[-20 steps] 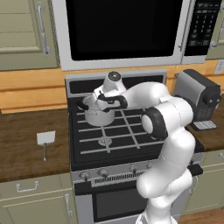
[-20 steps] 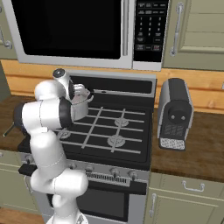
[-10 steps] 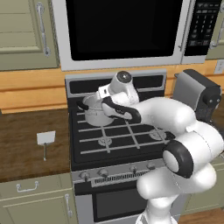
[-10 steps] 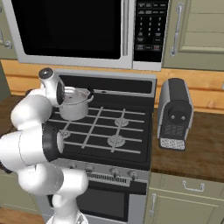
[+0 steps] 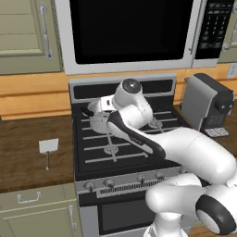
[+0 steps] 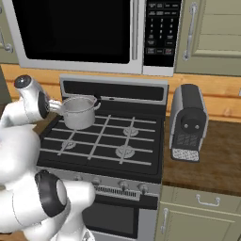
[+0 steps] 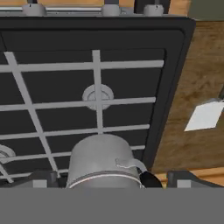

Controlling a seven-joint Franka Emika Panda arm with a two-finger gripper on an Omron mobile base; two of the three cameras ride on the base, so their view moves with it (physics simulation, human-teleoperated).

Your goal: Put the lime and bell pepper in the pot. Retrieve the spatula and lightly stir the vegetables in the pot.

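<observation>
The steel pot (image 5: 98, 121) (image 6: 79, 112) stands on the stove's back left burner. In the hand view the pot (image 7: 103, 162) sits low between my two dark fingertips (image 7: 43, 179), which are far apart. My gripper (image 7: 113, 180) is open, close in front of the pot's rim, with the hand (image 5: 104, 104) (image 6: 54, 107) at the pot's upper edge. On the wooden counter left of the stove lies the spatula (image 5: 48, 147), its white blade (image 7: 204, 116) clear of the stove edge. The lime and the bell pepper are hidden; the pot's inside cannot be seen.
The black stove top (image 5: 115, 148) (image 6: 108, 141) has grey grates and front knobs (image 6: 123, 184). A dark coffee machine (image 5: 206, 105) (image 6: 188, 123) stands on the right counter. The microwave (image 5: 129, 32) hangs low above the stove. My bent arm (image 5: 185, 148) crosses the stove's front.
The arm has swung and rolled, its elbow dropping forward across the stove. The hand has stayed by the pot but turned. Pot and spatula have not moved.
</observation>
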